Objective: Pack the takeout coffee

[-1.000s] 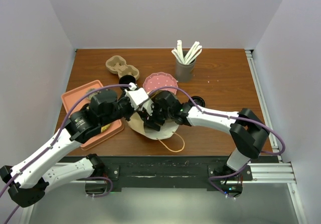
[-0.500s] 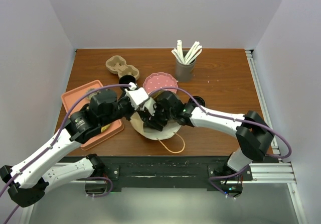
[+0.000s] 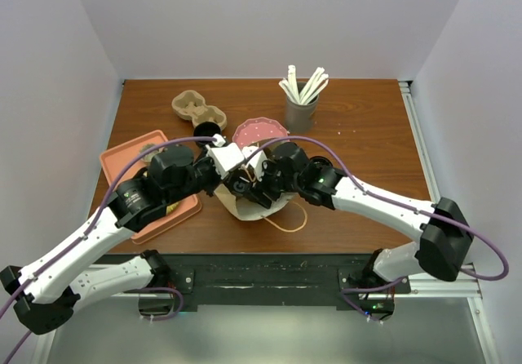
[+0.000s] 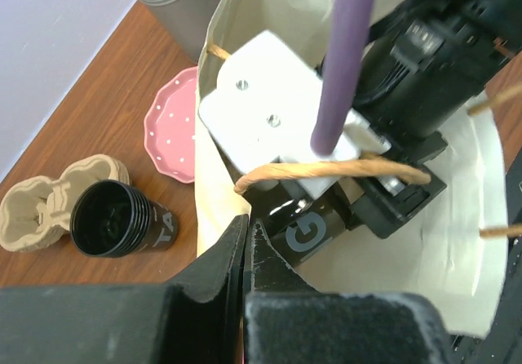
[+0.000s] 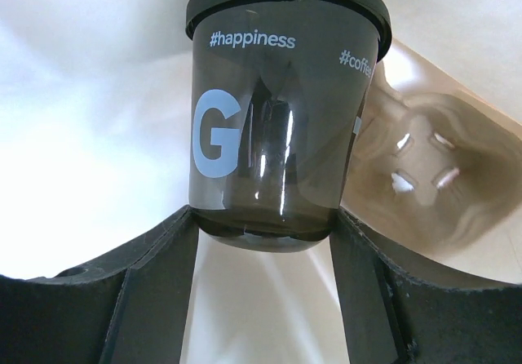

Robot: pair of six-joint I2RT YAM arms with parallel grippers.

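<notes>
The bag (image 3: 254,207) lies at the middle of the bench (image 3: 367,135), holding a cup (image 5: 277,119) with a carrier (image 5: 424,176) beside it. A plate (image 3: 254,127) sits just behind the bag, a tray (image 3: 122,153) to its left.

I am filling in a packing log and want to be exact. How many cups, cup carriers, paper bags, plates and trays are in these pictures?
Black cups: more than 2
Pulp cup carriers: 2
Paper bag: 1
Pink dotted plate: 1
Pink tray: 1
Total: more than 7

Wood table (image 3: 367,135) w/ tray (image 3: 122,156), carrier (image 3: 189,104), open cups (image 3: 208,129), plate (image 3: 257,127), stick holder (image 3: 300,113), bag (image 3: 245,213).
</notes>
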